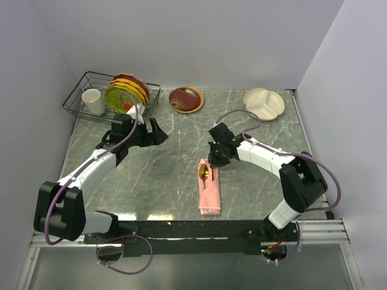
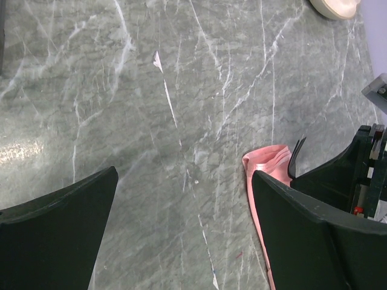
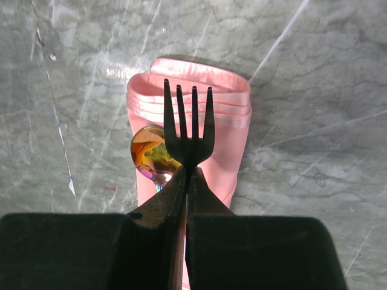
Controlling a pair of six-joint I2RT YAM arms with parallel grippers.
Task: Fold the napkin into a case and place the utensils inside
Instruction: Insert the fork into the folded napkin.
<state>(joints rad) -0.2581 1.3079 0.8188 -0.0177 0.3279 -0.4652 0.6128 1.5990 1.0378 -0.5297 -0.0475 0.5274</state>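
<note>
Item: case, centre of table, long axis near-to-far. Your right gripper pinches the fork, tines along it toward the rounded end; spoon alongside. Your left gripper agape, apart. Brown plate beyond.

Glossy satin cloth case, mirror-shiny metallic spoon, smooth polished marble-look table

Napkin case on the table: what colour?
The case is salmon pink, clearest in right wrist view.
</note>
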